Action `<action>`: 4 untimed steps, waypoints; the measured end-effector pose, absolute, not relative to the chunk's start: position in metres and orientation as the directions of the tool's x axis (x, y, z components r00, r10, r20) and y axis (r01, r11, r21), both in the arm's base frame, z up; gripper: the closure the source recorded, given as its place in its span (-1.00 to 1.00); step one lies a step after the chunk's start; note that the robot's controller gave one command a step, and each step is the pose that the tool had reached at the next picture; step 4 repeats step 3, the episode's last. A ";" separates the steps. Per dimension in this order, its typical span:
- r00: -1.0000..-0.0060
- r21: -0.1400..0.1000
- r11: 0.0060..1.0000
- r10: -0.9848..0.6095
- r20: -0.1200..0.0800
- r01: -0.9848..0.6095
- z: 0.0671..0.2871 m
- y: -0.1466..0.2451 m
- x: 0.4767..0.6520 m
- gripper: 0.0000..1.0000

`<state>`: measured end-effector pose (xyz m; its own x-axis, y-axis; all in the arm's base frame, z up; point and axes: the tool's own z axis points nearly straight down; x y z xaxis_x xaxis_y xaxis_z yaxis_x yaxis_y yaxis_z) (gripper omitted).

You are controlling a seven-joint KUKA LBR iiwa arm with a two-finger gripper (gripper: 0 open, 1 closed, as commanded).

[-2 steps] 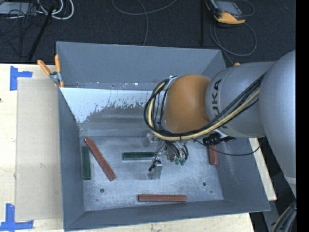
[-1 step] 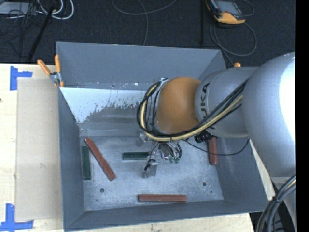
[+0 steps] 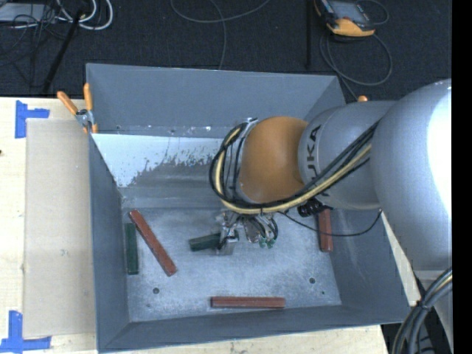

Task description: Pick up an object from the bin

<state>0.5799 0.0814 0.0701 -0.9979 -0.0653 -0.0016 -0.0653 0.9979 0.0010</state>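
1. The gripper (image 3: 230, 236) sits low at the centre of the bin (image 3: 214, 109); we cannot tell whether it is open or closed.
2. A dark green block (image 3: 203, 243) lies at its tip, toward the left wall.
3. A red-brown bar (image 3: 247, 302) lies along the front edge.

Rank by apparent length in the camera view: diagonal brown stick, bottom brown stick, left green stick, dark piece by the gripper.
1. diagonal brown stick and bottom brown stick, alike.
2. left green stick.
3. dark piece, one end at the gripper.
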 end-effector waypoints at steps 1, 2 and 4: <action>-0.998 0.001 0.998 -0.064 -0.001 -0.064 0.070 0.081 0.580 -1.00; -0.998 0.001 0.998 -0.063 -0.001 -0.063 0.070 0.081 0.580 1.00; -0.967 -0.001 0.967 -0.255 -0.010 -0.255 0.229 0.084 0.587 1.00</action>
